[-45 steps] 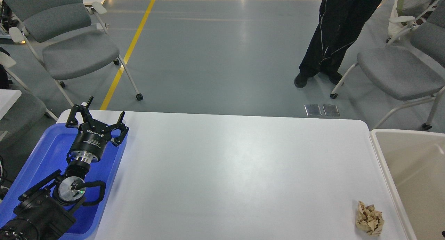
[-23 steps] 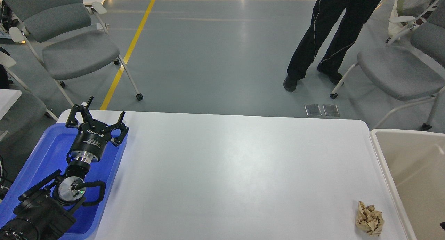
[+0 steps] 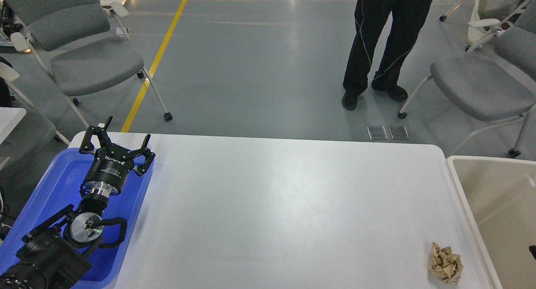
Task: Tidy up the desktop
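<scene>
The white desktop [image 3: 284, 205] fills the middle of the head view. A crumpled brown paper ball [image 3: 445, 269] lies on it at the near right corner, close to the beige bin. My left gripper [image 3: 124, 132] is open and empty, held over the far end of the blue tray [image 3: 63, 180] at the desktop's left side, far from the paper ball. A small dark part [image 3: 532, 251] shows at the right edge over the bin; it looks like the tip of my right arm, and its fingers cannot be told apart.
A beige bin [image 3: 460, 197] stands against the desktop's right edge. Grey chairs stand at the back left [image 3: 92, 58] and back right [image 3: 477, 86]. A person in black trousers [image 3: 385, 37] stands on the floor beyond the desktop.
The person beyond the desktop has stepped to the left. The small dark part at the right edge has risen. My left arm and the paper ball have not moved.
</scene>
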